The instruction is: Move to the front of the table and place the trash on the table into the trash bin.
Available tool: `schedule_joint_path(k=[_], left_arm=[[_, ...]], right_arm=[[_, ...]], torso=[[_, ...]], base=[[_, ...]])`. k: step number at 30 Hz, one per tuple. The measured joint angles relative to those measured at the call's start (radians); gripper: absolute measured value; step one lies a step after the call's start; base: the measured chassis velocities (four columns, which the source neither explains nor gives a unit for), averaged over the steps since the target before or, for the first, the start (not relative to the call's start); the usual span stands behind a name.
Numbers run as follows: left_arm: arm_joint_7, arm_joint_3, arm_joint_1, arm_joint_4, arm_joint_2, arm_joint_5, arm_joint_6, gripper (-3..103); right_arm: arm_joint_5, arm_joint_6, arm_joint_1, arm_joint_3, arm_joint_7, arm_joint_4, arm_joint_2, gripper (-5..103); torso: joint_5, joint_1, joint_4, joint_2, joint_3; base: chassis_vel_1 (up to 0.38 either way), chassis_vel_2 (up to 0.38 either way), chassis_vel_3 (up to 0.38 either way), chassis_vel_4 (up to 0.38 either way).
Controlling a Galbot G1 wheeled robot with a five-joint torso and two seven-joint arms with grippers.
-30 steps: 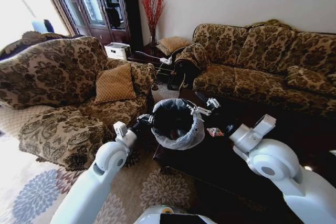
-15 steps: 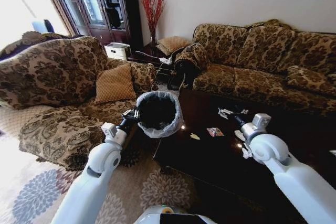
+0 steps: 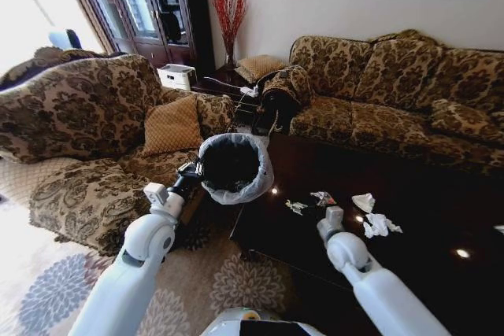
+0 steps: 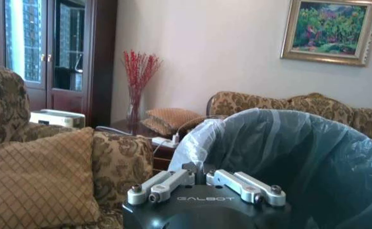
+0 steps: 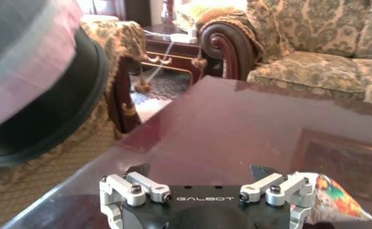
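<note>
My left gripper (image 4: 200, 172) is shut on the rim of the trash bin (image 3: 233, 168), a black bin with a pale bag (image 4: 288, 152), held tilted beside the left end of the dark glossy table (image 3: 409, 194). My right gripper (image 5: 198, 171) stands open low over the table's near left part, with nothing between its fingers. A colourful wrapper (image 5: 331, 196) lies just beside it, seen too as the wrapper (image 3: 321, 197) on the table. More trash lies on the tabletop: a small pale scrap (image 3: 295, 207) and two crumpled white tissues (image 3: 364, 202) (image 3: 379, 226).
A floral armchair (image 3: 87, 116) with a tan cushion (image 3: 172, 125) stands to the left. A long floral sofa (image 3: 394, 92) runs behind the table. A side table (image 5: 173, 47) with cables sits in the far corner. Patterned carpet (image 3: 228, 281) lies in front.
My right arm drew back from the bin's mouth to the near left part of the table. My left arm carried the bin leftward, off the table's end.
</note>
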Motion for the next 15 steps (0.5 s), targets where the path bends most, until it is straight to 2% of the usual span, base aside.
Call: schedule_joint_path(k=[1, 2, 7, 14, 15], left_arm=[[0.001, 0.003, 0.003, 0.0, 0.0, -0.001, 0.0, 3], [0.004, 0.015, 0.006, 0.0, -0.002, -0.001, 0.0, 3], [0.007, 0.022, 0.007, 0.009, -0.006, -0.001, 0.0, 3], [0.016, 0.021, 0.006, 0.01, -0.007, -0.001, -0.001, 3], [0.017, 0.021, 0.005, 0.01, -0.008, -0.002, -0.002, 3]], right_arm=[[-0.014, 0.009, 0.001, -0.003, 0.002, -0.015, 0.01, 100], [-0.057, 0.057, 0.011, -0.009, -0.052, -0.098, 0.044, 100], [-0.065, 0.082, 0.038, -0.035, -0.081, -0.183, 0.077, 100], [-0.094, 0.11, 0.067, -0.033, -0.121, -0.256, 0.086, 100], [-0.091, 0.116, 0.073, -0.03, -0.131, -0.273, 0.087, 103]], torso=[[0.0, 0.0, -0.0001, 0.0, 0.0], [0.0003, 0.0, -0.0001, 0.0, 0.0], [0.0003, 0.0, -0.0001, 0.0, 0.0], [0.0003, 0.0, -0.0001, 0.0, 0.0], [0.0002, 0.0, -0.0001, 0.0, 0.0]], base=[[0.0, 0.0, 0.0, 0.0], [0.0, 0.0, 0.0, 0.0], [0.0, 0.0, 0.0, 0.0], [0.0, 0.0, 0.0, 0.0], [0.0, 0.0, 0.0, 0.0]])
